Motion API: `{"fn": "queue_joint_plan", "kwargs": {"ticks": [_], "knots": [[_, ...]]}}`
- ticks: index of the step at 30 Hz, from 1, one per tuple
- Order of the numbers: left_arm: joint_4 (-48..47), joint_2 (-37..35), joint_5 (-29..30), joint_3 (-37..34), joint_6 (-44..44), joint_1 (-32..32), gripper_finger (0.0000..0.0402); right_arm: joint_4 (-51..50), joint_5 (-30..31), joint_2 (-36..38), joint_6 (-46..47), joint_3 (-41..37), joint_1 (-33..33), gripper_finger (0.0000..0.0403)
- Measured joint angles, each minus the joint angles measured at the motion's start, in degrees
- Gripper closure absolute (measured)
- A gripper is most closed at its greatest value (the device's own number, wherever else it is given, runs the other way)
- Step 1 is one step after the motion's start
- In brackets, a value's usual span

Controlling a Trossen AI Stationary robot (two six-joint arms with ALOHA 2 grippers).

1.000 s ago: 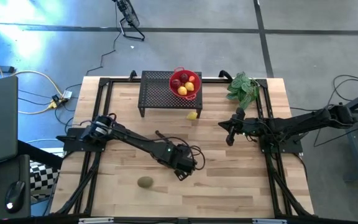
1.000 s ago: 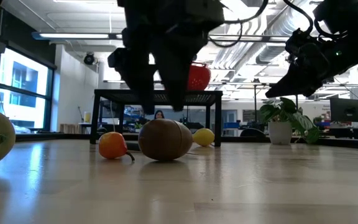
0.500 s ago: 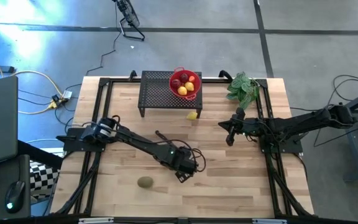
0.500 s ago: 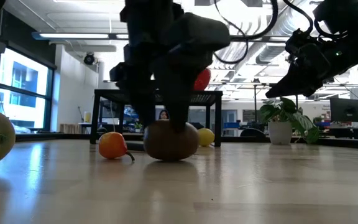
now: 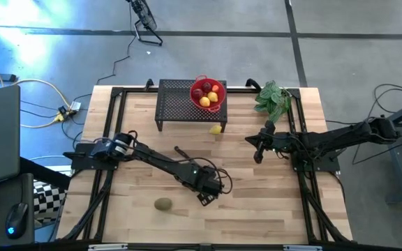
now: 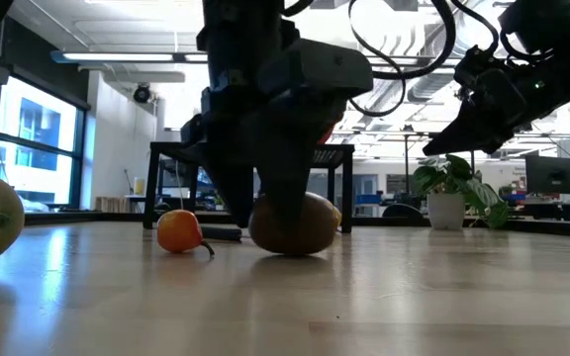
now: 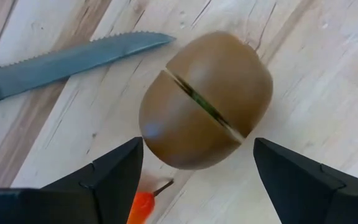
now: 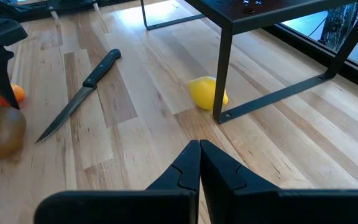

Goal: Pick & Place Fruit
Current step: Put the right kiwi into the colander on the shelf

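A brown kiwi with a thin slit across it lies on the wooden table. My left gripper stands open above it, pointing down, one finger on each side; in the low view the left gripper partly covers the kiwi. A tiny orange fruit and a knife lie beside it. A second kiwi lies nearer the front edge. A lemon rests by the rack's leg. My right gripper hangs shut over the table's right half, holding nothing. My left gripper comes at the kiwi from above, fingers pointing down. One fingertip stands right against the kiwi's side; whether it touches, I cannot tell. The other finger stands clear. The kiwi rests on the table.
A black mesh rack stands at the far edge with a red bowl of fruit on it. A green leafy bunch lies at the far right. Bare wood stretches along the front edge.
My left gripper has come down over the kiwi, staying open, until its fingers straddle it. The kiwi has shifted a little toward the table's right edge and stays on the wood.
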State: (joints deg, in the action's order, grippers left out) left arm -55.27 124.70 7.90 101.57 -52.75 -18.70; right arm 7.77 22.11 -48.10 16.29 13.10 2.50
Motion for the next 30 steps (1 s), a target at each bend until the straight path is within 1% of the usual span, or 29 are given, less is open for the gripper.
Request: {"fn": "queue_joint_plan", "kwargs": {"ticks": [5, 13, 19, 27, 30], "knots": [[-0.2, 0.0, 0.0, 0.0, 0.0, 0.4, 0.0103, 0.0, 0.0, 0.0, 0.0, 0.0, 0.0, 0.04], [-0.6, 0.0, 0.9, 0.0, 3.8, 0.8, 0.0103, -0.3, 0.0, 0.0, 0.0, 0.0, 0.0, 0.04], [-2.5, 0.0, 0.6, 0.0, 10.9, 1.0, 0.0103, -0.3, 0.0, 0.0, 0.0, 0.0, 0.0, 0.04], [-1.5, 0.0, -3.0, 1.2, 18.1, 2.6, 0.0103, -0.3, 0.0, 0.0, 0.0, 0.0, 0.0, 0.04], [-1.9, 0.0, -3.2, 1.5, 20.8, 3.1, 0.0103, -0.3, 0.0, 0.0, 0.0, 0.0, 0.0, 0.04]]}}
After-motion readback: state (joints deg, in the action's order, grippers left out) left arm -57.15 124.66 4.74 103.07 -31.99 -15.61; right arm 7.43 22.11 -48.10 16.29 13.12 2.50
